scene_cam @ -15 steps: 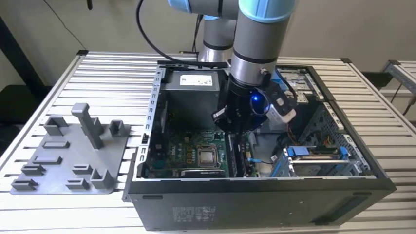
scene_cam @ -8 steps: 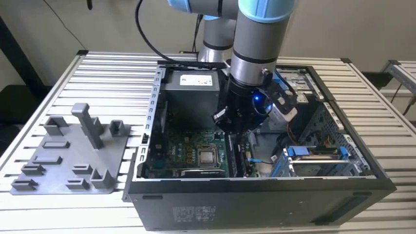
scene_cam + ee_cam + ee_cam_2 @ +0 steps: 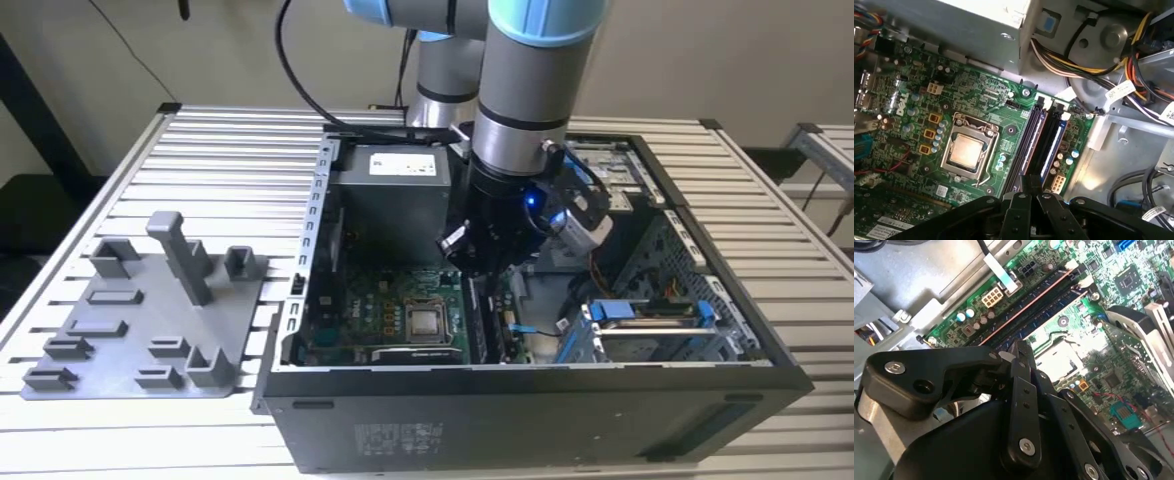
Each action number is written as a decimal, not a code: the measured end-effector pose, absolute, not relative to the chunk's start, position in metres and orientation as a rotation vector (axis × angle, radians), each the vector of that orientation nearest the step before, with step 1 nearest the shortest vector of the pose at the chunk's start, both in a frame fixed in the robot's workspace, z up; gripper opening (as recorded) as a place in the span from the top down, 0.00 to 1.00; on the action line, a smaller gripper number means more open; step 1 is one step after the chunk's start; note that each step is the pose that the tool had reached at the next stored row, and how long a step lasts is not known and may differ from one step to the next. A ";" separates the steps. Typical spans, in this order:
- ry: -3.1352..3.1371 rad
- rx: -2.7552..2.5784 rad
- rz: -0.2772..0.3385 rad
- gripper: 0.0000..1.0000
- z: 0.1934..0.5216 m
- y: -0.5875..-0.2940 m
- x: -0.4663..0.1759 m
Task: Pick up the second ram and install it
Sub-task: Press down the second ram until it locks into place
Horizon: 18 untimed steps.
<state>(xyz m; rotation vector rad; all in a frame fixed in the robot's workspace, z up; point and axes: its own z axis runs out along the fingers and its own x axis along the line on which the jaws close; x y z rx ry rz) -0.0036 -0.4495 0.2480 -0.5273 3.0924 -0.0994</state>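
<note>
first wrist view: tool (image 3: 1026, 192), fingers pressed together, sits over the memory slots (image 3: 1041, 142). one second ram (image 3: 1030, 142) stands seated in a slot beside the processor (image 3: 966, 151).

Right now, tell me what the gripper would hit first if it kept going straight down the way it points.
Most likely the memory slots on the motherboard: the gripper hangs directly over them inside the computer case. The gap between them is unclear.
</note>
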 end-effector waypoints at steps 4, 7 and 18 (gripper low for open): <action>3.088 -0.549 -0.099 0.89 0.248 -0.450 -0.004; 3.088 -0.549 -0.099 0.89 0.248 -0.450 -0.004; 3.072 -0.620 -0.100 0.89 0.248 -0.449 -0.004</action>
